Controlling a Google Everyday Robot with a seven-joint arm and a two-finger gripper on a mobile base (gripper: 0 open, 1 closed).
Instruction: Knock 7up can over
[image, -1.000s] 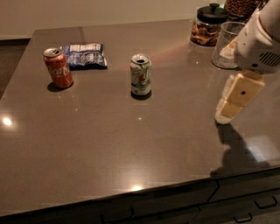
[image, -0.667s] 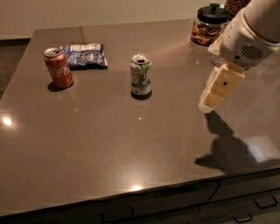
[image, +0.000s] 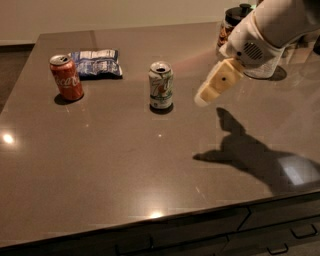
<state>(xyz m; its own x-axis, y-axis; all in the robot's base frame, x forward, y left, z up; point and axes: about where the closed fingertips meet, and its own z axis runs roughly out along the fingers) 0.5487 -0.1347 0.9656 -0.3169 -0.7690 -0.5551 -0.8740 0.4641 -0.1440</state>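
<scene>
The 7up can (image: 161, 85) stands upright near the middle of the dark tabletop (image: 125, 165). It is white and silver with green markings and an open silver top. My gripper (image: 205, 98) hangs above the table to the right of the can, its cream fingers pointing down and left towards it, a short gap away from it. The white arm reaches in from the upper right.
A red cola can (image: 66, 78) stands at the left. A blue snack bag (image: 96, 63) lies behind it. A dark-lidded jar (image: 231, 24) and a clear container (image: 265, 65) stand at the back right, behind the arm. The table's front edge runs along the bottom.
My gripper has moved left across the table, from the right side towards the 7up can. The cans and the bag have not moved.
</scene>
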